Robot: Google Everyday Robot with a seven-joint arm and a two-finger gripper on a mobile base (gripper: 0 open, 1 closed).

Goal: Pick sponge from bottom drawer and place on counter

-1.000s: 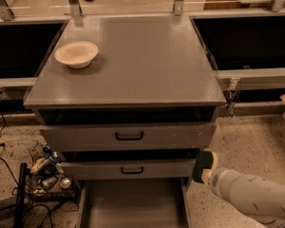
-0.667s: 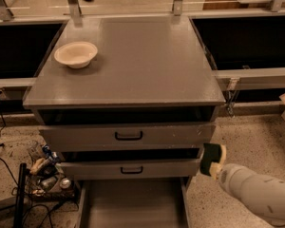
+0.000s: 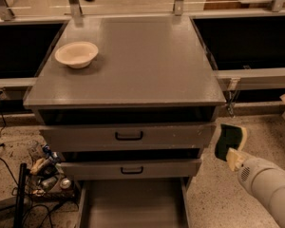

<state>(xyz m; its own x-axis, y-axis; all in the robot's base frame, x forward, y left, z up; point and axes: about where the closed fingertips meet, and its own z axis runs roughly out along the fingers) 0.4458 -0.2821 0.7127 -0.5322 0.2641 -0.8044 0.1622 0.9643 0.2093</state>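
My gripper [image 3: 232, 152] is at the lower right, beside the cabinet's right side at the height of the two handled drawers. It is shut on the sponge [image 3: 228, 141], a dark green pad with a pale yellow edge, held upright in the air. The bottom drawer [image 3: 133, 204] stands pulled out at the bottom of the view, its grey floor bare. The counter [image 3: 142, 65] is the flat grey top above, to the upper left of the gripper.
A cream bowl [image 3: 76, 54] sits on the counter's left rear part. Two grey drawers with black handles [image 3: 128, 136] are closed. Dark recessed bays [image 3: 247, 37] flank the cabinet. Cables and clutter [image 3: 42, 172] lie on the floor at the left.
My gripper with the sponge has moved up and to the right, away from the open bottom drawer, to the cabinet's right side.
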